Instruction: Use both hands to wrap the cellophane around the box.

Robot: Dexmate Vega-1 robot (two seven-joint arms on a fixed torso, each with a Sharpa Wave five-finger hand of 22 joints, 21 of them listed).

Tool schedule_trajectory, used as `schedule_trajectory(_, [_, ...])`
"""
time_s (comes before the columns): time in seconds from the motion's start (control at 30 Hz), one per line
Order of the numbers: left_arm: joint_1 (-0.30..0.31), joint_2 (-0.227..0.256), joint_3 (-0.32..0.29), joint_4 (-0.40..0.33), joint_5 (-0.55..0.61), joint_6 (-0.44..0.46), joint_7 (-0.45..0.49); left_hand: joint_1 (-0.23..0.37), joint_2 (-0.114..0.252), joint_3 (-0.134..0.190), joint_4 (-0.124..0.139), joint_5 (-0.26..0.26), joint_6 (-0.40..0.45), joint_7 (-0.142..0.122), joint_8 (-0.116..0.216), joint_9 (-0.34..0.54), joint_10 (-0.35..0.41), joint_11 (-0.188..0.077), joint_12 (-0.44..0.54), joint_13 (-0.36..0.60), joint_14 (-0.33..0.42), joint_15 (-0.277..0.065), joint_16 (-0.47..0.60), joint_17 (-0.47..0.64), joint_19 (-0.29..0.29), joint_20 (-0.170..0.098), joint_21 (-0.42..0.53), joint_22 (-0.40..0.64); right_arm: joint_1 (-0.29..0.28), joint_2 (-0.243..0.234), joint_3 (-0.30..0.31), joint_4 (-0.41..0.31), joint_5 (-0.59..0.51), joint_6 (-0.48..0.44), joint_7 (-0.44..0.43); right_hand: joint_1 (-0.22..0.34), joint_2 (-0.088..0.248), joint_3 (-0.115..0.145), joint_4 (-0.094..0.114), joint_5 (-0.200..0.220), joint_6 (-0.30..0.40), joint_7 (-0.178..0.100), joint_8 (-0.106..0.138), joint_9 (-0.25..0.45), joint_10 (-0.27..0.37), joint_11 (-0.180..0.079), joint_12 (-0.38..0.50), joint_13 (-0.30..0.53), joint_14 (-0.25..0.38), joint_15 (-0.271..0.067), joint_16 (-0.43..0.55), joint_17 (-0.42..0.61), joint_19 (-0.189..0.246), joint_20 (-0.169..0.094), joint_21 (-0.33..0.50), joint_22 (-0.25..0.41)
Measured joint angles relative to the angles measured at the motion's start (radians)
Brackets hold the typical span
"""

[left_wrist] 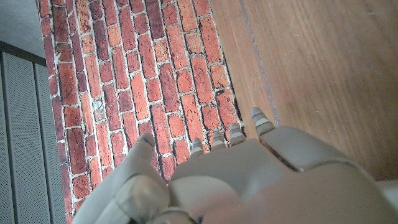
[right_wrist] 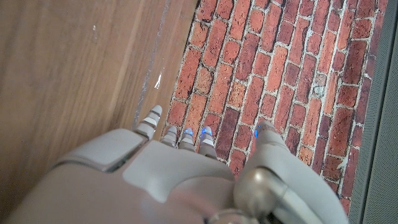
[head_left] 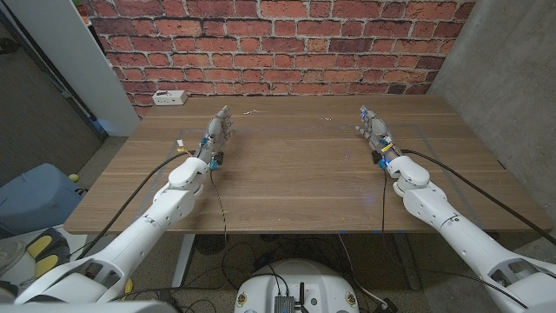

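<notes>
Both hands are standing over the brown wooden desk with nothing in them. On the robot's left, the left hand is reaching toward the far edge with its fingers apart and extended, holding nothing; its grey-white arm is coming in from the near corner with black cables trailing off the wrist. On the robot's right, the right hand is mirroring it, fingers likewise spread and empty, well apart from the other hand, with bare wood lying between them.

From the left wrist view, the grey back of the left hand is showing with its fingertips pointing at the seam where the desk meets the red brick wall. From the right wrist view, the right hand is showing the same way, its fingertips aimed at the desk's far edge.

No cellophane can be made out on the desk, so no direction or long axis can be given for it; a faint pale glint near the far edge might be film, though it is too small to tell.

A small white box is lying at the desk's far left corner, beside the wall.
</notes>
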Motion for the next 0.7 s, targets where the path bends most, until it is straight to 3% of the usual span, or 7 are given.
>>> schedule_trajectory(0.4, [0.004, 0.038, 0.017, -0.05, 0.124, 0.028, 0.116, 0.008, 0.008, 0.007, -0.007, 0.0, 0.02, -0.002, 0.0, 0.0, 0.008, 0.0, 0.0, 0.0, -0.003, 0.004, 0.0, 0.0, 0.0, 0.0, 0.0, 0.0, 0.01, 0.009, -0.003, 0.019, -0.002, 0.0, -0.001, 0.002, 0.002, 0.009, -0.008, 0.0, 0.0, 0.0, 0.0, 0.0, 0.0, 0.0, 0.0, 0.0, 0.0, 0.0, 0.0, 0.0, -0.005, 0.005, 0.0, 0.0])
schedule_trajectory(0.7, [0.018, 0.085, 0.039, -0.14, 0.282, 0.109, 0.257, 0.018, 0.005, 0.009, -0.015, 0.0, 0.027, -0.009, 0.0, 0.0, 0.013, -0.005, 0.0, 0.0, -0.003, 0.004, -0.006, 0.0, 0.0, 0.0, 0.0, 0.0, 0.021, 0.016, -0.01, 0.036, -0.002, 0.0, 0.008, 0.014, 0.003, 0.008, -0.008, 0.0, 0.0, 0.0, 0.004, 0.0, 0.003, 0.002, 0.0, 0.0, 0.0, 0.0, 0.0, 0.0, -0.005, 0.005, 0.0, 0.0])
